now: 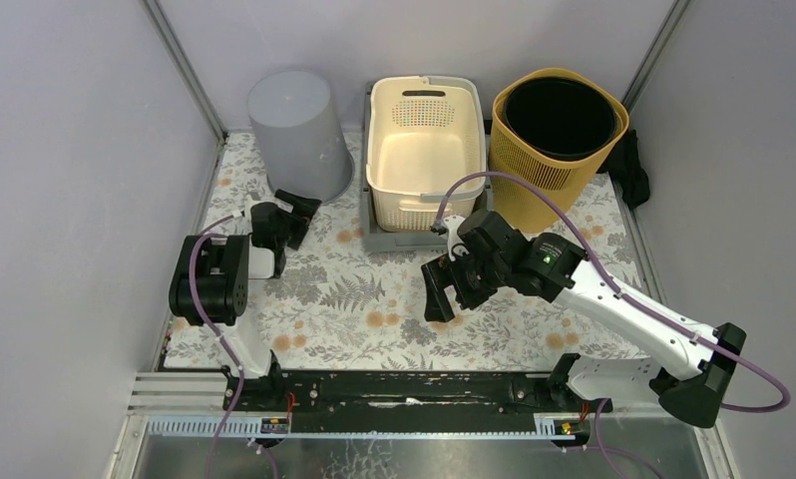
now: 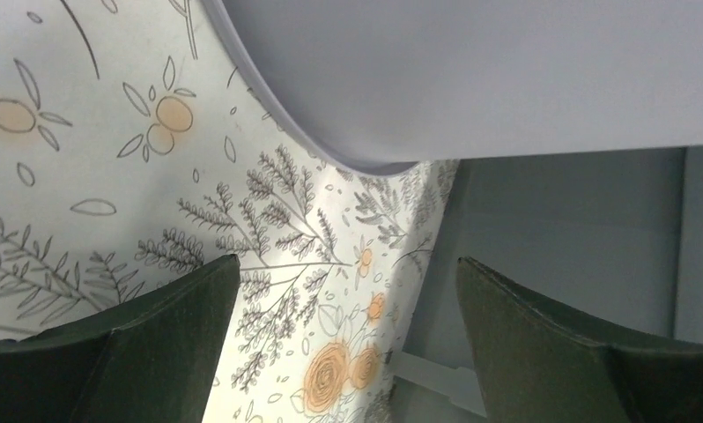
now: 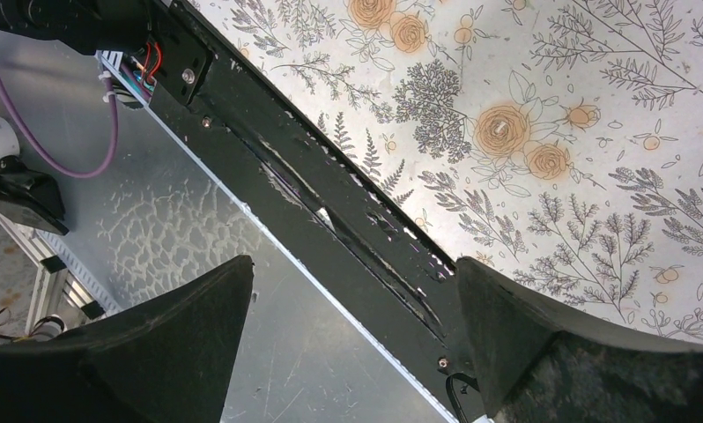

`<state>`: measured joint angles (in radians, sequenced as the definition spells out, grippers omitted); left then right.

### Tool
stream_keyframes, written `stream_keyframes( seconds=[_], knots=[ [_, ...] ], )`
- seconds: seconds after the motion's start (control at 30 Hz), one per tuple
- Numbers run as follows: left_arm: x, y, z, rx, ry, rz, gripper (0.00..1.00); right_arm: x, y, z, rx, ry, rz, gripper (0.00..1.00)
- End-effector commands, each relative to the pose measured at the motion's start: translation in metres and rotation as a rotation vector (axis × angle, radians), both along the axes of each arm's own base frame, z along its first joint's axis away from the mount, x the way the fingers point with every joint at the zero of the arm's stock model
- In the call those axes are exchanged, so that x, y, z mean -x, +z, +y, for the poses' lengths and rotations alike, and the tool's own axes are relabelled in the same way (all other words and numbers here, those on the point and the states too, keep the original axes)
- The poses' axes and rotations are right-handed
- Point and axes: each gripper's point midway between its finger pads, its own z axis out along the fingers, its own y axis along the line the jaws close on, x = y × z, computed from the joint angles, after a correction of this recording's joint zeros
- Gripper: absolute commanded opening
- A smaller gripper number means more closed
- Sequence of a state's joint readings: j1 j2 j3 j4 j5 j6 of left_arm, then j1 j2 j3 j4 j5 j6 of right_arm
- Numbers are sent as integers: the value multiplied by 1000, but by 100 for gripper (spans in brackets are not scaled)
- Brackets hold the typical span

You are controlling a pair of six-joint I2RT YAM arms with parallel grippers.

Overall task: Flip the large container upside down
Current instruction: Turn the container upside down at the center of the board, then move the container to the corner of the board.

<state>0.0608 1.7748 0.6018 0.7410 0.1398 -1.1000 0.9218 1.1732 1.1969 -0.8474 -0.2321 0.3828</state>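
The large container [image 1: 299, 130] is a plain grey bin at the back left. It stands with its closed end up and its wide rim on the floral mat. My left gripper [image 1: 296, 212] is open just in front of its base, with nothing between the fingers. In the left wrist view the bin's curved lower edge [image 2: 471, 79] fills the top, just beyond the open left gripper [image 2: 348, 291] and not touching it. My right gripper [image 1: 439, 299] hangs open and empty over the middle of the mat. The right wrist view shows the right gripper [image 3: 352, 300] pointing back at the black base rail [image 3: 330, 211].
A cream perforated basket [image 1: 424, 150] sits in a grey tray [image 1: 369, 235] at the back centre; the tray's wall [image 2: 577, 238] is right of the left fingers. A yellow mesh basket [image 1: 554, 140] with a black liner stands at the back right. Grey walls enclose the mat.
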Motion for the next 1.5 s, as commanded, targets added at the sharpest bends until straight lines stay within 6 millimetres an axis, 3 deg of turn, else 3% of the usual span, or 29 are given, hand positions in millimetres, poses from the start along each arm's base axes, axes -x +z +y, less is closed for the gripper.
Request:
stream_keyframes(
  seconds=[0.0, 0.13, 0.3, 0.4, 0.7, 0.83, 0.97, 1.1, 1.2, 1.47],
  knots=[
    [19, -19, 5, -125, 4, 109, 100, 0, 11, 6, -59, 5, -7, 95],
    [19, 5, 9, -214, 10, 95, 100, 0, 12, 5, -63, 3, -12, 99],
    [13, 43, -7, -293, -30, 38, 100, 1, 12, 5, -68, 3, -12, 99],
    [0, 71, -30, -318, -89, -32, 100, 2, 13, 4, -74, 3, -17, 99],
    [-46, 167, -127, -306, -312, -399, 100, 3, 20, -5, -74, -18, -41, 99],
    [-73, 191, -142, -336, -297, -525, 100, 4, 24, -10, -78, -34, -48, 99],
    [-102, 200, -150, -384, -250, -608, 100, 6, 27, -15, -82, -53, -51, 99],
    [-131, 185, -145, -446, -215, -558, 100, 8, 28, -21, -82, -74, -55, 99],
    [-141, 175, -128, -466, -190, -527, 100, 9, 28, -25, -76, -85, -55, 99],
    [-155, 147, -61, -388, -197, -458, 99, 9, 25, -25, -65, -87, -52, 99]
  ],
)
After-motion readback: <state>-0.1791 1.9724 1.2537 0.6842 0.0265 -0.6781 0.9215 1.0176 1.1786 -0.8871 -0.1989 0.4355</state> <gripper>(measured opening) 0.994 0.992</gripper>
